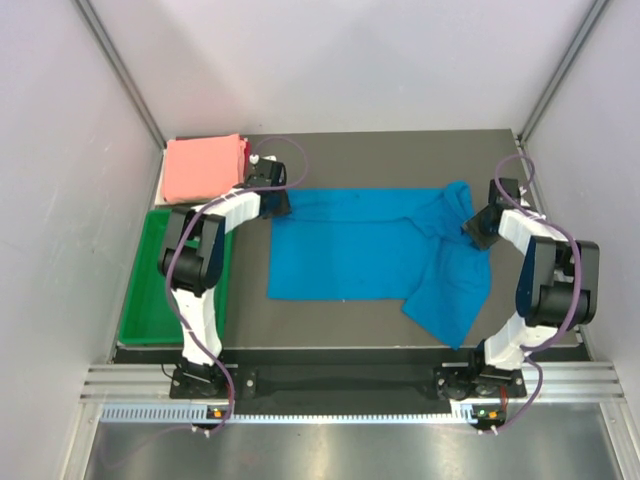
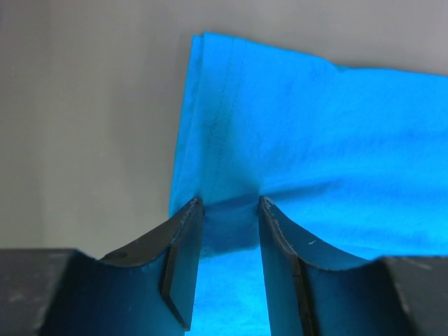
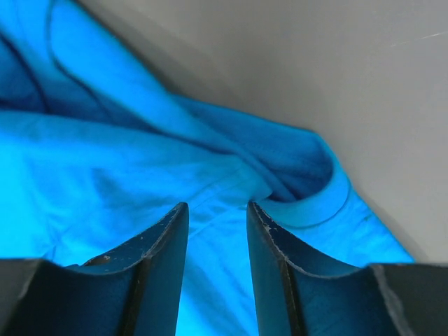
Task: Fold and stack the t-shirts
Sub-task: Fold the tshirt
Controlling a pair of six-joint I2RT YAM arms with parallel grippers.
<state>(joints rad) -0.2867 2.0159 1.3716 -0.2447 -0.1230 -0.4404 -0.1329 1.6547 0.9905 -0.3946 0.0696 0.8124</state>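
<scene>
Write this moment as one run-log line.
blue shirt: spread out, right end rumpled | left pincer: part open over its far-left corner | right pincer: over the rumpled end, grip unclear | pink shirt: folded, far left

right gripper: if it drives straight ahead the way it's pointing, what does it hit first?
The blue t-shirt: the right gripper, jaws apart, points into its rumpled cloth, with the neckband just right of that line. Depth is unclear; it may already touch.

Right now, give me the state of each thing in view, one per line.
blue t-shirt: spread flat, right end rumpled.
pink t-shirt: folded, at the far-left corner.
green tray: lying flat at the left.
left gripper: part open over blue t-shirt's corner.
right gripper: over the collar, grip unclear.
</scene>
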